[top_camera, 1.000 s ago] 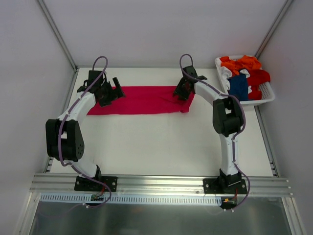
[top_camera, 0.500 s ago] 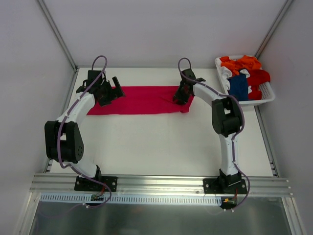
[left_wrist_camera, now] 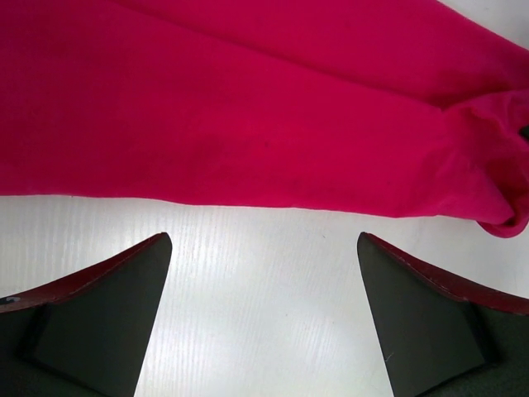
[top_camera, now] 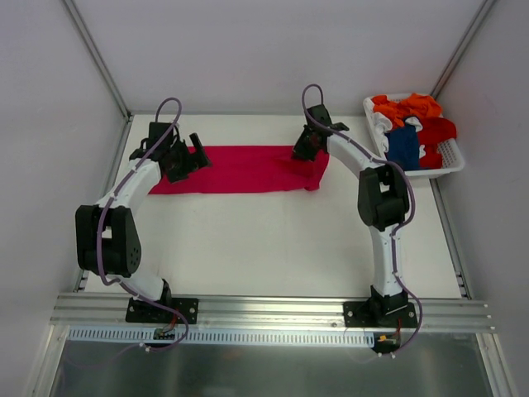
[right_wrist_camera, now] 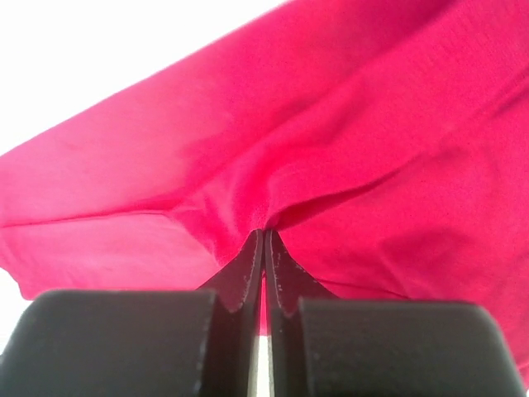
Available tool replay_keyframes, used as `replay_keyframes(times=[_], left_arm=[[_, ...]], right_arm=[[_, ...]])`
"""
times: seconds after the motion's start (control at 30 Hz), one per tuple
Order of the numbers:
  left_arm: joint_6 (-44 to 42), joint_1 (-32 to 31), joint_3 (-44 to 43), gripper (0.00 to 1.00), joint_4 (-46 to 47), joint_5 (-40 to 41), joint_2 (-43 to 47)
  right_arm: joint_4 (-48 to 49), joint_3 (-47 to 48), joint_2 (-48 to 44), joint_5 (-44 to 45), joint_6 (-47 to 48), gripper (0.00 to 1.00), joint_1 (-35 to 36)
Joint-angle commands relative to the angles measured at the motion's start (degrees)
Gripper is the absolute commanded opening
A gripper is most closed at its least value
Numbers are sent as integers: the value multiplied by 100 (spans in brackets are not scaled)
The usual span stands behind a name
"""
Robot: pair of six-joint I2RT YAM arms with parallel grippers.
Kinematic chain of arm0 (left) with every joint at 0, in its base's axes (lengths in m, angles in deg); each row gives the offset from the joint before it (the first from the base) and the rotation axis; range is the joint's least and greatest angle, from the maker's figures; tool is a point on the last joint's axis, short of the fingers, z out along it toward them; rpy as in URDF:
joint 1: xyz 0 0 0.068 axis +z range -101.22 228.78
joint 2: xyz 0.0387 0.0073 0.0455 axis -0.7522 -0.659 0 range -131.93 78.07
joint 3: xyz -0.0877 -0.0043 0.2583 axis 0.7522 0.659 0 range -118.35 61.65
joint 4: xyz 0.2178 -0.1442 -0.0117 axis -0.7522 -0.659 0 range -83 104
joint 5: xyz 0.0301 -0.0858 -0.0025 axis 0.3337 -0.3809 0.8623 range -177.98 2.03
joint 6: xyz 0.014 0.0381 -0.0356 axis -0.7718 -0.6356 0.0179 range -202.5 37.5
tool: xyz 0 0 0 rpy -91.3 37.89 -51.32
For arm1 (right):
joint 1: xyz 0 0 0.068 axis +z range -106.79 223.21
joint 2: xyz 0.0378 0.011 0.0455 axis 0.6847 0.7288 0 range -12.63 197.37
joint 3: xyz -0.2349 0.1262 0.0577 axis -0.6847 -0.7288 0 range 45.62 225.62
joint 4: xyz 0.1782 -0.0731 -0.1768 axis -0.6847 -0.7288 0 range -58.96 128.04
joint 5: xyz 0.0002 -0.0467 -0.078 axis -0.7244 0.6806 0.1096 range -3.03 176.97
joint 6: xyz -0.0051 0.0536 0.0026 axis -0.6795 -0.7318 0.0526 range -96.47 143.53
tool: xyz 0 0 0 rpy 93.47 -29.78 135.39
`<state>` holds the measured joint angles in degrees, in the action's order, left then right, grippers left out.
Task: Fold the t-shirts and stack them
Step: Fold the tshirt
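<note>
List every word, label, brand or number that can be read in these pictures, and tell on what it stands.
There is no readable text in any view.
The crimson-pink t-shirt, orange t-shirt, red t-shirt, dark blue t-shirt and white slatted basket are all plain.

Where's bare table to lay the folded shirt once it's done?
The widest bare table lies between the pink shirt and the near rail. A thin strip runs behind the shirt. Crowded: the shirt's ends, at the left gripper and right gripper, and the full basket far right.
</note>
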<state>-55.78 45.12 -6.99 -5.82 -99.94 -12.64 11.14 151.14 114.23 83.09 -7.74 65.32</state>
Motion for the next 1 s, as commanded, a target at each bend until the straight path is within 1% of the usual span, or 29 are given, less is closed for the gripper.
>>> replay_keyframes(times=[0.0,0.13,0.2,0.23,0.3,0.33,0.4,0.43,0.47,0.5,0.53,0.6,0.67,0.7,0.8,0.87,0.9,0.93,0.97], left_arm=[[201,6,210,97,188,-69,-112],[290,6,360,95,320,-113,-271],[334,6,456,95,390,-148,-297],[343,6,483,95,408,-148,-289],[351,6,545,95,443,-148,-262],[351,6,562,95,452,-157,-254],[352,6,580,95,470,-201,-262],[351,6,589,95,478,-201,-254],[343,6,589,95,478,-201,-262],[325,6,580,95,478,-209,-254],[316,6,563,95,478,-201,-271],[229,6,492,95,470,-227,-297],[-25,6,335,96,470,-236,-332],[-140,14,273,97,461,-175,-341],[-343,163,-69,98,461,-349,-411],[-509,243,-386,98,452,-552,-525],[-536,321,-483,98,443,-613,-569],[-501,331,-666,99,443,-779,-709],[-458,496,-781,99,443,-885,-798]], right_arm=[[-88,487,162,-139,33,1,13],[-219,1049,549,-210,138,1,-31],[-307,1514,837,-201,287,0,-49],[-386,1699,953,-279,323,2,-75],[-396,2217,1199,-411,428,9,-119],[-395,2358,1400,-499,446,19,-154],[-387,2761,1586,-605,525,31,-180],[-378,2860,1691,-710,542,46,-215],[-378,2948,1692,-763,604,55,-242],[-360,3027,1666,-798,665,72,-277],[-326,3036,1526,-799,770,78,-295],[-308,3045,1333,-816,1094,85,-356],[-351,3010,903,-851,1297,87,-400],[-421,2836,727,-877,1481,89,-435],[-640,2370,-73,-887,1684,89,-392],[-677,1650,-625,-817,1773,89,-330],[-729,1395,-794,-564,1782,89,-252],[-703,845,-934,-448,1738,88,-207],[-642,578,-1058,-264,1686,87,-172]])
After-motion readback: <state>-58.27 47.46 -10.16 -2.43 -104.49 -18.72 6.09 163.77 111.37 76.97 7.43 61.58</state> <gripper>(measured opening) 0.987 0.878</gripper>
